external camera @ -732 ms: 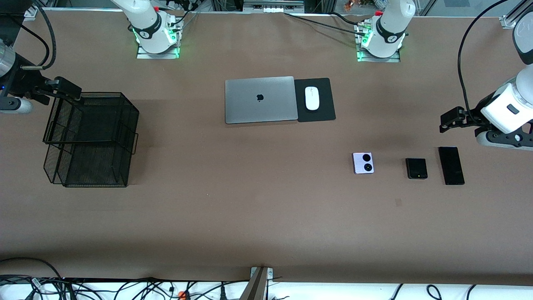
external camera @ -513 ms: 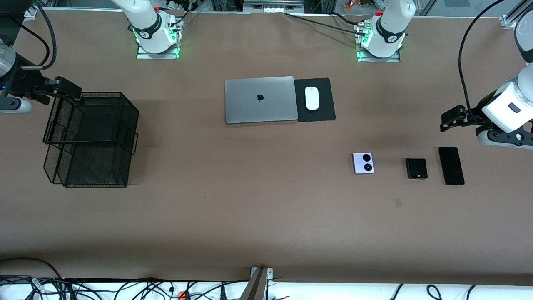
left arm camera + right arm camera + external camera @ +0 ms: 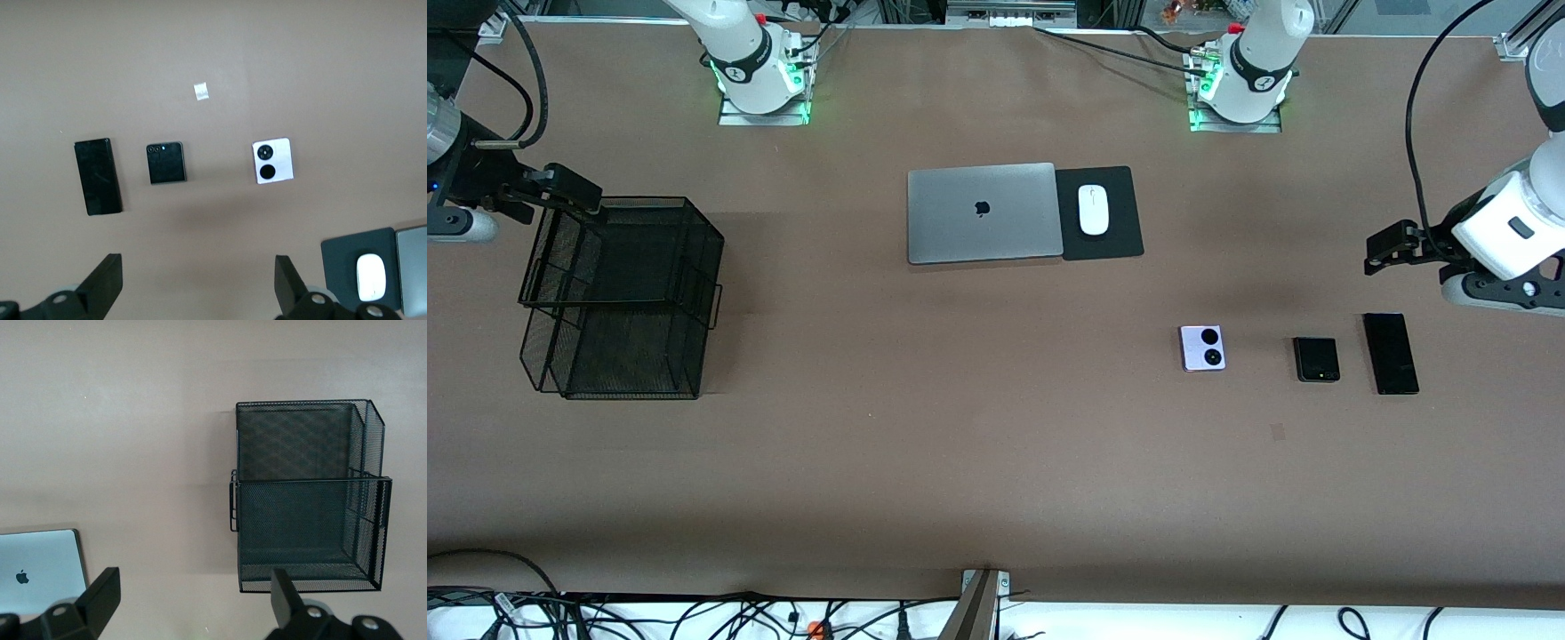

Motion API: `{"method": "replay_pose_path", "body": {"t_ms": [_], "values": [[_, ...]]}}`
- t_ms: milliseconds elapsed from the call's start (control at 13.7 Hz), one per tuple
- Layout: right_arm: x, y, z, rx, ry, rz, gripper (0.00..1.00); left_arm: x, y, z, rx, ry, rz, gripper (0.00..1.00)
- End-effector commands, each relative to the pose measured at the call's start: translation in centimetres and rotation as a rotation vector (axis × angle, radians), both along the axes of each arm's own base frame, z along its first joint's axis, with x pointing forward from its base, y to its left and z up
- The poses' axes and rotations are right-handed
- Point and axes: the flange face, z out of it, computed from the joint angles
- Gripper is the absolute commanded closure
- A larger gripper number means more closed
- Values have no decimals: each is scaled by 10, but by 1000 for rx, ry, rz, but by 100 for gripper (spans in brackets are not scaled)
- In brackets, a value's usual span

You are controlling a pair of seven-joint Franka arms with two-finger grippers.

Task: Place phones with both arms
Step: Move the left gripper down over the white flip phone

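Three phones lie in a row on the brown table toward the left arm's end: a lavender phone (image 3: pixel 1202 348) (image 3: pixel 272 161) with two black circles, a small black phone (image 3: pixel 1317 359) (image 3: pixel 165 163) and a long black slab (image 3: pixel 1391 353) (image 3: pixel 98 176). My left gripper (image 3: pixel 1385 252) (image 3: pixel 198 275) hangs open and empty over bare table close to the slab. Open and empty too, my right gripper (image 3: pixel 569 188) (image 3: pixel 190 588) hovers over the corner of a black mesh tray (image 3: pixel 623 302) (image 3: pixel 307 500) at the right arm's end.
A shut silver laptop (image 3: pixel 982 212) (image 3: pixel 40 567) lies mid-table. Beside it, a white mouse (image 3: pixel 1093 210) (image 3: pixel 371 277) rests on a black pad (image 3: pixel 1120 240). A small pale mark (image 3: pixel 1277 432) (image 3: pixel 200 91) shows on the table nearer the camera than the phones.
The left hand has shifted slightly over the table beside the slab. The right arm, the phones and the tray have not moved.
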Motion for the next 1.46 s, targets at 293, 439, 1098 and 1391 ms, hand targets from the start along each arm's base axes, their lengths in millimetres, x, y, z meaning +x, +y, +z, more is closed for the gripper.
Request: {"method": "replay_pose_path", "body": {"t_ms": [293, 439, 1098, 1391], "values": [[0, -3, 4, 8, 0, -5, 0, 24, -30, -76, -29, 91, 10, 0], [-1, -3, 5, 8, -2, -4, 0, 29, -43, -110, -26, 96, 49, 0], [0, -2, 6, 5, -5, -2, 0, 6, -115, -293, -37, 25, 256, 0], [-1, -2, 6, 7, -3, -2, 0, -8, -124, -330, -30, 38, 259, 0]]}}
